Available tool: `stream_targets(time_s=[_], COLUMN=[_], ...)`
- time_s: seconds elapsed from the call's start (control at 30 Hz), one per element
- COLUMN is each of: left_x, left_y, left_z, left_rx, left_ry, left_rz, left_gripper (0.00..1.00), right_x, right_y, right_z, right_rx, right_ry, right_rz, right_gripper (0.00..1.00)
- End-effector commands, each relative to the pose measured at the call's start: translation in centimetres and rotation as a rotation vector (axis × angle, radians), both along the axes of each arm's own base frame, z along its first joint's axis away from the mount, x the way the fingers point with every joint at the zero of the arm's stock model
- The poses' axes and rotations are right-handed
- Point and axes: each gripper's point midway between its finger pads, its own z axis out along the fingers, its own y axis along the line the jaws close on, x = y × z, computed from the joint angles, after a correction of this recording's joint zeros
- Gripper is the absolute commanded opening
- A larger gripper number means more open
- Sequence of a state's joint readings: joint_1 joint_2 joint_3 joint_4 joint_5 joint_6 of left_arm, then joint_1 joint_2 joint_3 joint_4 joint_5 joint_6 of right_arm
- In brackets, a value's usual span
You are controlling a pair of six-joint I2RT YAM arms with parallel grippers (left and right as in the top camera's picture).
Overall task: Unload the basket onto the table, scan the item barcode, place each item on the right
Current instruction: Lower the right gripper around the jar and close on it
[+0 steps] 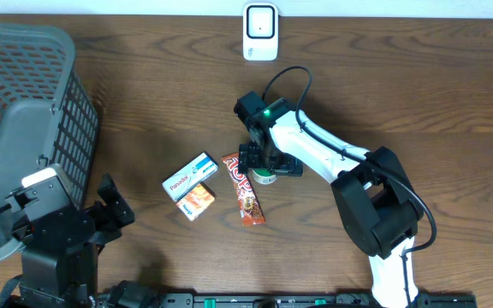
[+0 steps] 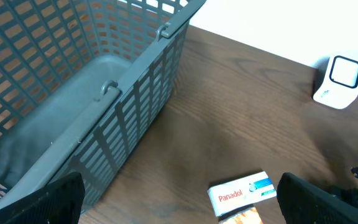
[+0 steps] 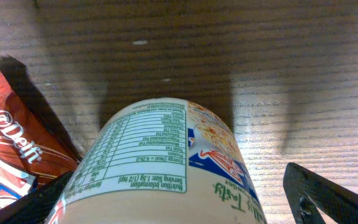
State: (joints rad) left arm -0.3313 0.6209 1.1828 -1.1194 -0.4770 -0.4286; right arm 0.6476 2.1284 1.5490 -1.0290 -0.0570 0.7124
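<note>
A cream tub (image 3: 166, 162) with a nutrition label and a green lid (image 1: 265, 177) lies on the table between the fingers of my right gripper (image 3: 176, 208). That gripper is open, and a gap shows between its right finger (image 3: 328, 199) and the tub. From overhead, the right gripper (image 1: 268, 165) hangs directly over the tub. The white barcode scanner (image 1: 260, 32) stands at the far edge of the table and appears again as the scanner (image 2: 337, 81). My left gripper (image 1: 112, 205) is open and empty beside the basket, and the left gripper (image 2: 182, 211) points toward the Panadol box.
A grey mesh basket (image 1: 24, 128) fills the left side. A white Panadol box (image 1: 190, 175), an orange packet (image 1: 198, 202) and a red chocolate bar (image 1: 243, 190) lie just left of the tub. The bar's wrapper (image 3: 11, 155) touches the tub's left side.
</note>
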Motion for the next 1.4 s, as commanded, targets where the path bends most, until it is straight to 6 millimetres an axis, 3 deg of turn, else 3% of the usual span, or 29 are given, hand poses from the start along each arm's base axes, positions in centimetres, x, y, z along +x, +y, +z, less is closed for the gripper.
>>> stream_targets(time_s=[0.0, 0.23, 0.63, 0.93, 1.37], left_x=[-0.1, -0.1, -0.1, -0.1, -0.1], left_y=[0.1, 0.1, 0.1, 0.1, 0.1], left_z=[0.4, 0.4, 0.4, 0.4, 0.4], left_rx=[0.005, 0.005, 0.005, 0.005, 0.005], left_ry=[-0.010, -0.010, -0.010, -0.010, -0.010], left_rz=[0.001, 0.001, 0.001, 0.001, 0.001], left_gripper=[0.98, 0.98, 0.98, 0.98, 0.98], right_x=[-1.5, -1.0, 0.1, 0.8, 1.3], right_y=[-0.8, -0.4, 0.5, 1.1, 1.7], right_z=[-1.6, -0.5, -0.5, 1.1, 1.0], right_rx=[-0.046, -0.042, -0.008, 0.005, 0.022], right_ry=[0.063, 0.056, 0.012, -0.003, -0.028], right_rz=[0.001, 0.001, 0.005, 0.039, 0.026], right_gripper=[0.98, 0.98, 0.98, 0.98, 0.99])
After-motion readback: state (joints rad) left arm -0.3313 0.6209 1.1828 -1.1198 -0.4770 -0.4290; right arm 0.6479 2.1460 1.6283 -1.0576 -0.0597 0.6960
